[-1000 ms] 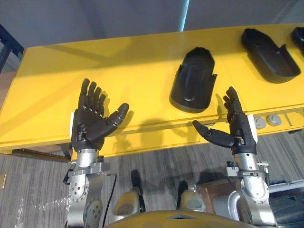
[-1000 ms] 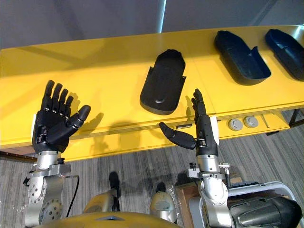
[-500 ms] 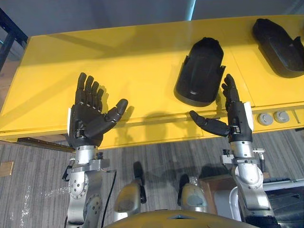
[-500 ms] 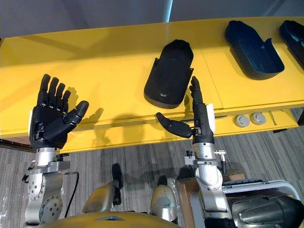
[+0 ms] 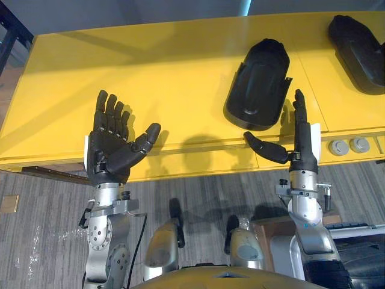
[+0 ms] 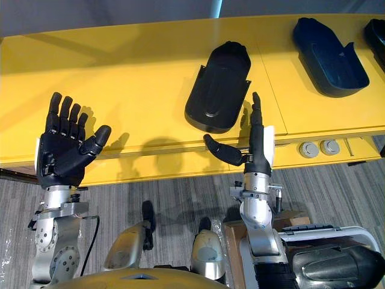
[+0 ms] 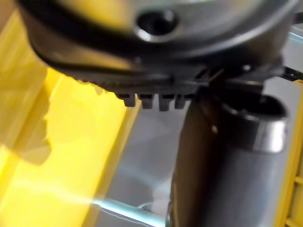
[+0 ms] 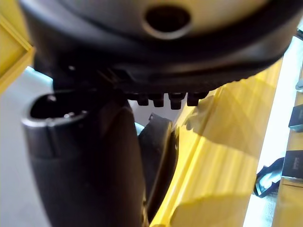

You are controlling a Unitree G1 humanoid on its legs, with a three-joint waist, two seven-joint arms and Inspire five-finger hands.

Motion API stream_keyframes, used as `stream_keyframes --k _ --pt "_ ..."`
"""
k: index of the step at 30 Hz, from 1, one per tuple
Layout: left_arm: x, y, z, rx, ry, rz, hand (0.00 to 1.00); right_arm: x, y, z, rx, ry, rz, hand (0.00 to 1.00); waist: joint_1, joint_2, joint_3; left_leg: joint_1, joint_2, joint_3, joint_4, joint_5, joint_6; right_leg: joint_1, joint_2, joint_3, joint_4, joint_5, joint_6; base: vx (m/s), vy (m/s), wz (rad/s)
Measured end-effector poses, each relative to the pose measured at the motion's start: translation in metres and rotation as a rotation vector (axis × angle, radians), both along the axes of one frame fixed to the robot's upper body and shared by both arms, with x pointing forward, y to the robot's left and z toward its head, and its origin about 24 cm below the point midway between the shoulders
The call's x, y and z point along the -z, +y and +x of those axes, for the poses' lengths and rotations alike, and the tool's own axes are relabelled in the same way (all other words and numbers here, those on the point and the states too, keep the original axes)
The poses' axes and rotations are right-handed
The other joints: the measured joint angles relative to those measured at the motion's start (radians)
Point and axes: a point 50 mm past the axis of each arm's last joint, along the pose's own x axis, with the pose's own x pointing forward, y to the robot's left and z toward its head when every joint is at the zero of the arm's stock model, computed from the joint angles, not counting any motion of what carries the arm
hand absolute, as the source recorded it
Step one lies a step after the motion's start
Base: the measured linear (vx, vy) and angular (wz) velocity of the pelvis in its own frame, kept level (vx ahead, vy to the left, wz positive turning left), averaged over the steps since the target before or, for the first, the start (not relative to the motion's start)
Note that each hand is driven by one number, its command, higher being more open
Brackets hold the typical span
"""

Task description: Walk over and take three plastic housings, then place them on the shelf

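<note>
Presently — left hand: lower left, fingers spread, holding nothing.
Right hand: fingers straight, empty (just beside nearest housing).
Table: yellow, upper frame.

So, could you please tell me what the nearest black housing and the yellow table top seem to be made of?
The nearest black shoe-shaped housing looks like moulded plastic, matt with a soft sheen: thin walls, rounded edges. The yellow table top is possibly painted metal or laminate: smooth, faintly glossy, with panel seams.

Matt black plastic housing lies on a smooth yellow table.
</note>
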Motion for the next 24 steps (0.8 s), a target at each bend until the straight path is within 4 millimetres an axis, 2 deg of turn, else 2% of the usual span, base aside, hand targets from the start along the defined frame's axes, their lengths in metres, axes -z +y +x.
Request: stream_keyframes --k 7,24 --pt "0.0 0.001 0.0 -0.007 -0.002 0.001 1.0 -0.003 0.0 0.005 0.098 -0.041 0.042 1.0 0.015 0.003 0.017 -0.015 0.006 -0.001 0.031 -0.013 -0.001 -0.007 0.002 0.002 0.012 -0.003 -0.004 0.0 0.0 0.0" --pt "0.006 0.001 0.001 -0.024 0.023 -0.025 1.0 -0.006 -0.004 0.016 0.223 -0.07 0.004 1.0 0.019 0.009 0.023 -0.016 0.01 -0.008 0.045 -0.015 -0.002 -0.006 0.004 -0.001 0.031 -0.008 -0.011 0.0 0.0 0.0"
